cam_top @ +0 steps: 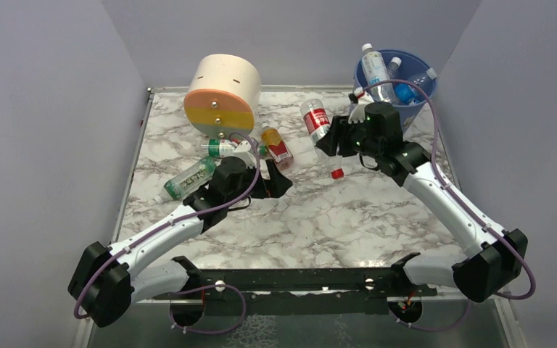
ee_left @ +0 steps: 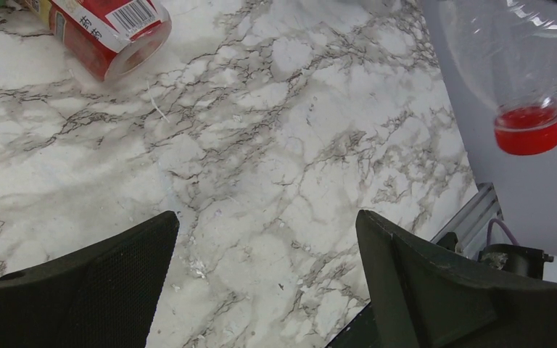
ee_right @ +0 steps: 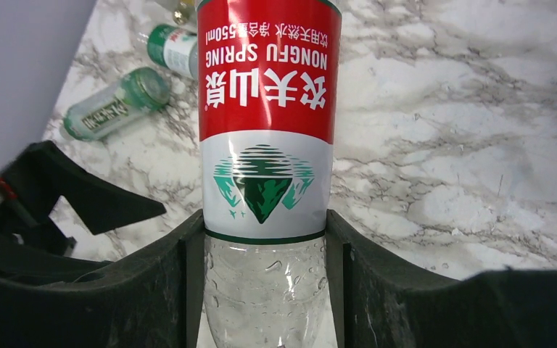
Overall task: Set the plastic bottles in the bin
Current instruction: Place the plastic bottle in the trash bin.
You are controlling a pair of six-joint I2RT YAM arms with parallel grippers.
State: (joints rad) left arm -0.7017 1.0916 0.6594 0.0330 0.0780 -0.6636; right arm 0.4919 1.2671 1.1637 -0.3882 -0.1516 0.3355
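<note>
My right gripper [cam_top: 328,141] is shut on a clear plastic bottle with a red and white label [ee_right: 265,80]. It holds the bottle tilted above the table, red cap [cam_top: 338,174] pointing down. The same cap [ee_left: 528,130] hangs at the top right of the left wrist view. The blue bin [cam_top: 410,109] stands at the back right, just behind that gripper, with three bottles [cam_top: 374,69] sticking out of it. My left gripper [cam_top: 275,181] is open over bare marble, jaws wide with nothing between them. An orange-tinted bottle with a red label [cam_top: 277,145] lies just beyond it.
A cream, orange and yellow cylinder [cam_top: 223,94] lies on its side at the back left. Two green-labelled bottles [cam_top: 188,177] [cam_top: 221,148] lie on the left, near the left arm. Grey walls close in the marble table [cam_top: 333,217] on three sides.
</note>
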